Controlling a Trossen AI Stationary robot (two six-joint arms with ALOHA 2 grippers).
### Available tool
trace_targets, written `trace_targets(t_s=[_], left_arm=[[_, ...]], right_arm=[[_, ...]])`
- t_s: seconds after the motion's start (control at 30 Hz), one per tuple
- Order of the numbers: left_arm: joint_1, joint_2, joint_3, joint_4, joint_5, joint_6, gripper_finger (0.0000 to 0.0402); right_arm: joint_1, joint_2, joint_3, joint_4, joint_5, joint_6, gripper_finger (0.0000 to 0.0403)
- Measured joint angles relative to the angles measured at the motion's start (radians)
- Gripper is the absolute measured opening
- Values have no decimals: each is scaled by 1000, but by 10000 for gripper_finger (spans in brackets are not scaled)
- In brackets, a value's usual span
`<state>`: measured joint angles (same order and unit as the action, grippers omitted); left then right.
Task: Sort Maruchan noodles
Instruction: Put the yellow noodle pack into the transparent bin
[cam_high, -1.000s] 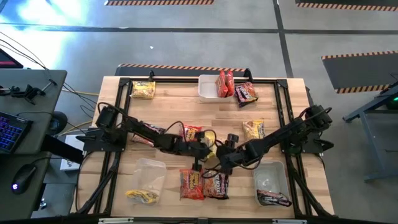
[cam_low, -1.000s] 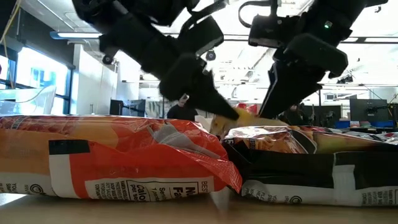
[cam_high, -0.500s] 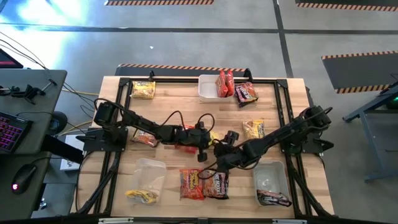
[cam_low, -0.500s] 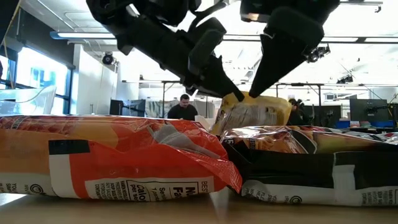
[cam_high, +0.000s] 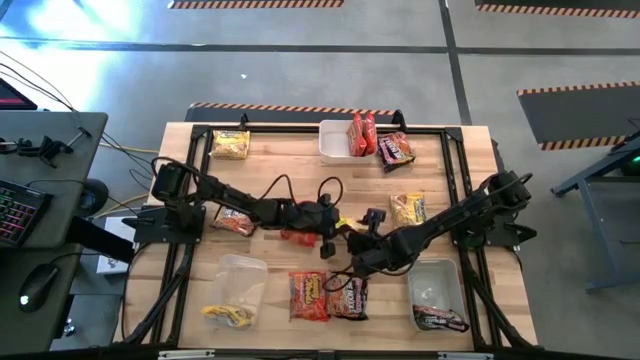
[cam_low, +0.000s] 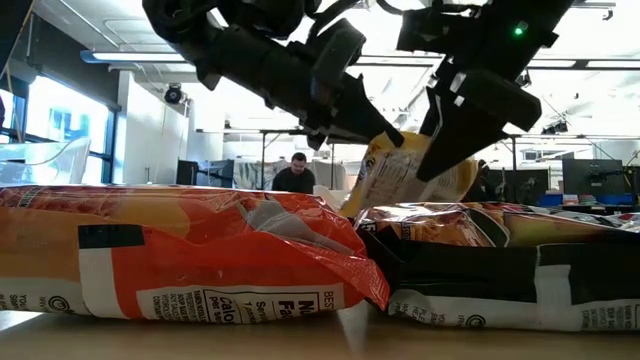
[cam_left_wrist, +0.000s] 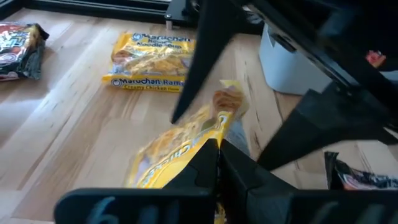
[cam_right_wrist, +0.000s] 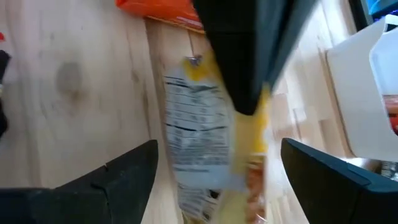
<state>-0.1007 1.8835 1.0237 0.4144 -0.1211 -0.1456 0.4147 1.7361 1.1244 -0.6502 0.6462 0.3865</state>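
Yellow packet (cam_low: 405, 180) now lifted off table, pinched by clenched left gripper (cam_left_wrist: 217, 146); right gripper (cam_right_wrist: 211, 180) spread, released; next: carry to tub holding another yellow packet.

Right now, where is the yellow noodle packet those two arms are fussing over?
The yellow noodle packet hangs above mid-table, pinched at one end by the left gripper, with the right gripper open around it, just beyond the red-orange packet.

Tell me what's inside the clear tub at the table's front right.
The front-right tub holds one dark brown noodle packet at its near end. The rest shows only bare bottom; nothing shows beneath the packet.
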Motion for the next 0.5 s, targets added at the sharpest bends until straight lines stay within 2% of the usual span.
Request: trace_targets(t_s=[0.2, 0.33, 0.4, 0.5], left_arm=[[18, 0, 0, 5, 10, -19, 0], [23, 0, 0, 12, 31, -28, 0], [22, 0, 3, 8, 32, -28, 0], [22, -1, 10, 10, 36, -20, 0]], right_arm=[[11, 0, 0, 13, 1, -6, 323], [4, 0, -11, -5, 45, -2, 321], [2, 0, -16, -7, 89, -3, 316], [0, 0, -27, -7, 102, -4, 297]])
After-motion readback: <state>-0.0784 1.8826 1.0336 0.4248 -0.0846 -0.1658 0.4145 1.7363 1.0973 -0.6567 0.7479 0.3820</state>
